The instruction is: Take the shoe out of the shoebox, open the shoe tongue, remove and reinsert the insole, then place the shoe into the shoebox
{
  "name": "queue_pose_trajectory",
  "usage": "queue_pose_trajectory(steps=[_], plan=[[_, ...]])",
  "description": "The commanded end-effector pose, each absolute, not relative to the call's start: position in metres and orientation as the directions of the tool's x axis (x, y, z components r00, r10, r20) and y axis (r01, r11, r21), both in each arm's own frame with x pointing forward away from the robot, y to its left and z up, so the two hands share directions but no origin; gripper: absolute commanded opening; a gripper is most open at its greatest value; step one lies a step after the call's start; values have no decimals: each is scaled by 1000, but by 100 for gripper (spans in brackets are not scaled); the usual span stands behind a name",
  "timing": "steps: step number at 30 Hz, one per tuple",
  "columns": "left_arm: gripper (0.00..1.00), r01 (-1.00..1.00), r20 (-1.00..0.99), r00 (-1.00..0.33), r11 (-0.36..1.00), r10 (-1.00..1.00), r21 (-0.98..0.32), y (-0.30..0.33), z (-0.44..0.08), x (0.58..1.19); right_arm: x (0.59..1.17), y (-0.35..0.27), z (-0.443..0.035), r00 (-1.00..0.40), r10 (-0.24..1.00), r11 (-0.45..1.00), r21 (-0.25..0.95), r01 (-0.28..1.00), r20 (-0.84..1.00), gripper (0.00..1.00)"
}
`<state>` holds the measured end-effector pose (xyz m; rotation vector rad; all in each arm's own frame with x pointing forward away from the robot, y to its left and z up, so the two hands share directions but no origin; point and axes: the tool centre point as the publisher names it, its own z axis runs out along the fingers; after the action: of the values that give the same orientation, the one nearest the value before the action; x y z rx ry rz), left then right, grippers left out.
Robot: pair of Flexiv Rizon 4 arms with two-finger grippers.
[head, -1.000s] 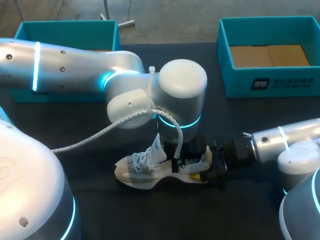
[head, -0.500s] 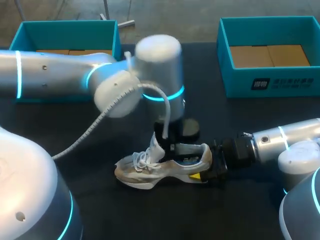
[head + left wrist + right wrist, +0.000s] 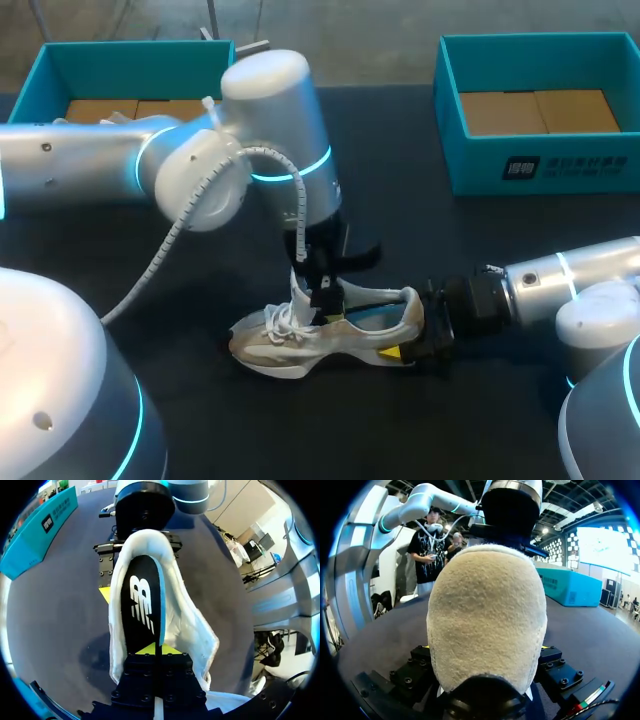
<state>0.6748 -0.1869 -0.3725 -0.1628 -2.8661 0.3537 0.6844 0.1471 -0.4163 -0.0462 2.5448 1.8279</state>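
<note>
The white sneaker [image 3: 300, 345] lies on its sole; the right gripper [image 3: 418, 335] clamps its heel [image 3: 485, 620], the left gripper [image 3: 321, 298] pinches its black insole.

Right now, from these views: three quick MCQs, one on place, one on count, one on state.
1. Where is the shoe? A) left box B) right box C) on the table
2. How many teal boxes? A) one B) two C) three
3. The insole is: A) inside the shoe B) on the table C) in a box
C: the head view shows it lying outside both boxes. B: one sits at each back corner. A: the left wrist view shows it lining the shoe.
</note>
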Motion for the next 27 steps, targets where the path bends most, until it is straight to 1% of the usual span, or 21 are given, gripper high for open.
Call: queue_pose_trajectory(steps=[1, 8, 14, 27], plan=[[0, 83, 224, -963, 960, 146, -267, -184, -368, 671, 684, 149, -416, -1000, -19, 324, 946, -28, -23, 0], [0, 103, 191, -968, 953, 162, -284, -188, -358, 667, 684, 149, -416, -1000, -19, 324, 946, -28, -23, 0], [0, 111, 111, -983, 951, 149, -289, -190, -348, 661, 684, 149, -416, -1000, -19, 324, 946, -28, -23, 0], [0, 79, 101, -988, 950, 114, -301, -179, -345, 665, 684, 149, -416, -1000, -19, 324, 946, -28, -23, 0]])
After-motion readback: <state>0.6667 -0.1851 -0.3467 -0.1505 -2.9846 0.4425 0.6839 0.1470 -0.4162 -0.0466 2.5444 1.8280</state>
